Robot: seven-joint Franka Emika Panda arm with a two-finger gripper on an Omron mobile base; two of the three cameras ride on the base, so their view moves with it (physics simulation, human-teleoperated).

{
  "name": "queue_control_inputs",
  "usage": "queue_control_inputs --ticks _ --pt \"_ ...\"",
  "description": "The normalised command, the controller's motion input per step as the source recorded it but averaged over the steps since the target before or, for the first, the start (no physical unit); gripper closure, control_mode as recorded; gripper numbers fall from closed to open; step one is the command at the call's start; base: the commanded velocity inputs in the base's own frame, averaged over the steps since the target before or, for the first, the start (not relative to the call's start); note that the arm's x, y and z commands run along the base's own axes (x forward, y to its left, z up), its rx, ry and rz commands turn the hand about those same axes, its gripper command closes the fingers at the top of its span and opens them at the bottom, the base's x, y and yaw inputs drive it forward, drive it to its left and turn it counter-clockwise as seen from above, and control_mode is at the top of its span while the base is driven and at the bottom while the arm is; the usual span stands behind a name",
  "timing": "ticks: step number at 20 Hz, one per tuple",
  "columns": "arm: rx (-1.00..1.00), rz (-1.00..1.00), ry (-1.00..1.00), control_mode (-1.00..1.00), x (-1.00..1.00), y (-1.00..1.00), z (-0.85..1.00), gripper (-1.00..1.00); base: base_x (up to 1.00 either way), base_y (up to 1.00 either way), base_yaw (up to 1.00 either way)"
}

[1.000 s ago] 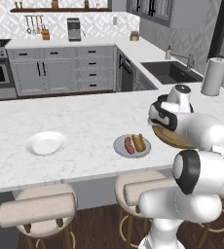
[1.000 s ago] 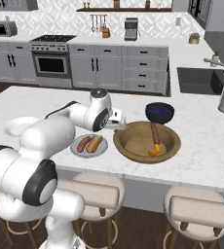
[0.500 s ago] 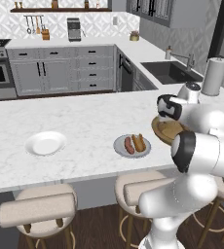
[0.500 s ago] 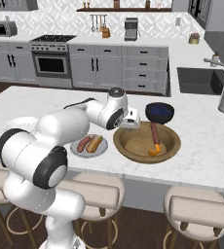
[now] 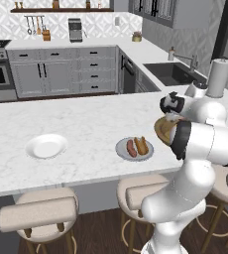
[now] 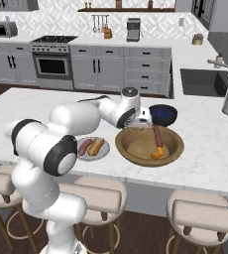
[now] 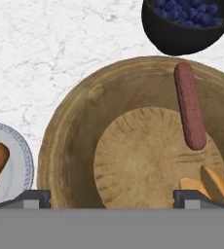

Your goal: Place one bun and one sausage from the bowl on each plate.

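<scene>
Left base view: white marble worktop (image 5: 86, 124). White plate (image 5: 46, 146), bare, toward the left, with open marble all round it. Grey plate (image 5: 134, 148) near the front edge, carrying one sausage (image 5: 131, 148) and one bun (image 5: 142, 145) side by side. Wooden bowl (image 5: 162, 128) just right of it, mostly hidden behind the arm. Paper towel roll (image 5: 215, 78) stands at the far right. Three stools (image 5: 39, 214) below the front edge.

Right base view: the bowl (image 6: 149, 145) sits whole in sight, close to the front edge, just beside the grey plate (image 6: 92, 148). In it lie a second sausage (image 6: 157, 135) against the far wall and a second bun (image 6: 157, 154) at its near end. A dark bowl of blueberries (image 6: 163, 114) touches or nearly touches the wooden bowl's far rim. The tool (image 6: 144, 120) hovers over that far-left rim. Wide bare marble to the right.

Hand view: the tool (image 7: 112, 198) looks down into the bowl (image 7: 80, 136); its fingers (image 7: 30, 198) stand wide apart, holding nothing. Sausage (image 7: 190, 105) leans on the wall, bun (image 7: 209, 186) near one fingertip. Grey plate's rim (image 7: 24, 165) just clear of the bowl.
</scene>
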Motion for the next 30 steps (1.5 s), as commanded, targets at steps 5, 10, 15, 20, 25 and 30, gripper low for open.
queue_control_inputs --ticks 5,10,15,20,25,30 --pt "0.00 0.00 0.00 -1.00 0.25 -0.29 -0.05 -1.00 0.00 0.00 0.00" --pt "-0.02 0.00 0.00 -1.00 0.04 -0.35 -0.23 -1.00 0.00 0.00 0.00" --pt "-0.02 0.00 0.00 -1.00 0.00 -0.34 -0.32 -1.00 0.00 0.00 0.00" --pt "0.00 0.00 0.00 -1.00 0.05 -0.37 -0.24 -1.00 0.00 0.00 0.00" --pt "-0.01 0.00 0.00 -1.00 0.18 -0.26 -0.13 -1.00 0.00 0.00 0.00" --pt "-0.01 0.00 0.00 -1.00 0.35 -0.04 -0.14 -1.00 0.00 0.00 0.00"
